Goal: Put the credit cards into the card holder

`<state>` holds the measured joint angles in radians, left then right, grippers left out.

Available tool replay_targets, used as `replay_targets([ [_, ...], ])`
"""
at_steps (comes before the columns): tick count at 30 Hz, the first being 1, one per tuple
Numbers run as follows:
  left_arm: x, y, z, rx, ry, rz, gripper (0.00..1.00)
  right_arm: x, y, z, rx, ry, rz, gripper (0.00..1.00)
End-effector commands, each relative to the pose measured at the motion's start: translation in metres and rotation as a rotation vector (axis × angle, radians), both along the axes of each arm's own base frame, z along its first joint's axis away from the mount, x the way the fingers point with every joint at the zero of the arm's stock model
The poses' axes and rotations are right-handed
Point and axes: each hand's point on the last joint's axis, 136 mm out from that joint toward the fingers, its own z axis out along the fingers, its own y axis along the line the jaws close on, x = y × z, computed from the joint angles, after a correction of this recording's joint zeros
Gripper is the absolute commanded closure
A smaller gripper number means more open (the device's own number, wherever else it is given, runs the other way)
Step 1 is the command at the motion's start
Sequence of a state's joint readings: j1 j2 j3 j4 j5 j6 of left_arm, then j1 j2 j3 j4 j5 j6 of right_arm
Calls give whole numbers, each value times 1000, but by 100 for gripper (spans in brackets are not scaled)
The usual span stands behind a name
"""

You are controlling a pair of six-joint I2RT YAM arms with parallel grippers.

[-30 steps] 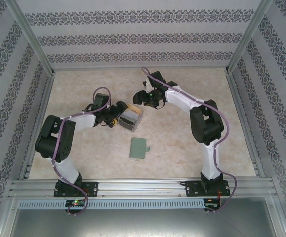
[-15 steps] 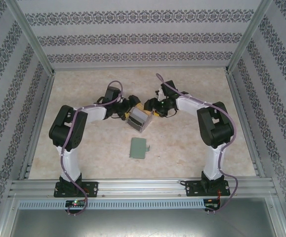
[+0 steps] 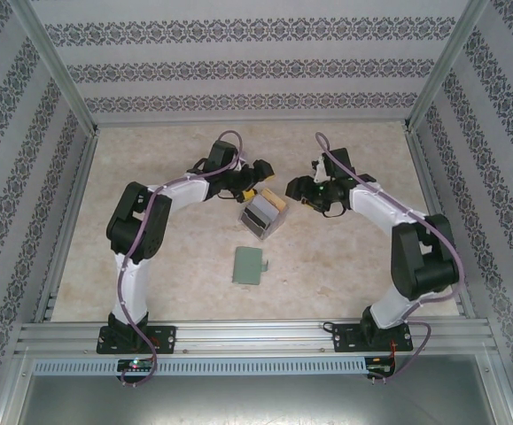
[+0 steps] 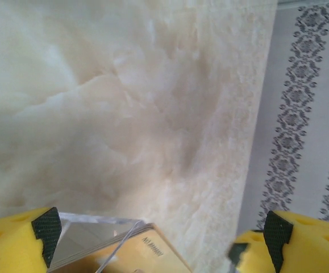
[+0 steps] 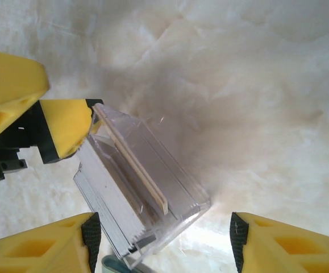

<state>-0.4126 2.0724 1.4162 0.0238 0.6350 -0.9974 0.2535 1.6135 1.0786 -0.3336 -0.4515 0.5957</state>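
1. The credit cards stand on edge as a grey stack inside a clear plastic box on the table, with a tan edge beside them. None is out yet.
2. The card holder lies flat on the table, nearer the arm bases than the box and apart from it. You can see no card in it, and from above I cannot tell whether its pockets are exposed.
3. Your left end effector is spread wide at one end of the box. One of its fingers touches a corner of the box and the other stands off, so it pinches nothing.
4. Your right end effector is spread as well, hovering at the opposite end of the box with nothing held.
5. As I read it, you are at the opening step — getting cards out of the box — and loading the holder has not begun.
6. The next move likely calls for one end effector to brace the box while the other narrows onto the thin card edges. Expect the light, slick box to slide if pushed from one side only.
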Motion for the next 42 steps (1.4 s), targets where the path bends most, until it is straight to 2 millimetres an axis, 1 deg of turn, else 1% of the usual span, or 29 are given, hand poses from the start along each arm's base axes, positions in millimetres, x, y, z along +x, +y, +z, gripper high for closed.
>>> replay_targets([
  [1, -8, 40, 21, 138, -45, 55, 5, -4, -4, 29, -109, -102, 48, 39],
  [3, -18, 56, 27, 165, -44, 94, 5, -11, 12, 40, -127, -149, 123, 42],
  [5, -35, 66, 30, 166, -21, 117, 5, -21, 32, 43, -155, -169, 193, 47],
  [8, -61, 70, 22, 108, 29, 137, 5, -36, 60, 37, -221, -181, 314, 54],
  [11, -76, 64, 16, -19, 64, 164, 5, -42, 71, 27, -281, -177, 350, 56],
  [14, -80, 51, 18, -97, 59, 150, 5, -42, 71, 22, -273, -177, 319, 56],
  [16, -80, 42, 18, -101, 55, 125, 5, -41, 66, 22, -270, -172, 293, 56],
  [18, -78, 34, 14, -108, 73, 112, 4, -41, 61, 18, -276, -157, 272, 56],
  [23, -66, 17, 7, -138, 82, 96, 5, -45, 53, 16, -272, -149, 249, 55],
  [30, -37, 2, 6, -137, 55, 81, 5, -55, 52, 12, -277, -139, 276, 55],
  [32, -32, -2, 5, -141, 55, 71, 5, -56, 52, 11, -290, -137, 286, 56],
  [34, -29, -6, 10, -149, 40, 50, 5, -57, 55, 11, -323, -142, 316, 56],
  [37, -31, 6, 11, -88, 35, 78, 6, -52, 57, 9, -411, -140, 326, 57],
  [40, -37, 41, 4, 16, 55, 178, 5, -45, 58, 6, -497, -139, 326, 58],
  [42, -42, 72, 4, 85, 43, 252, 4, -40, 66, 6, -524, -143, 344, 58],
])
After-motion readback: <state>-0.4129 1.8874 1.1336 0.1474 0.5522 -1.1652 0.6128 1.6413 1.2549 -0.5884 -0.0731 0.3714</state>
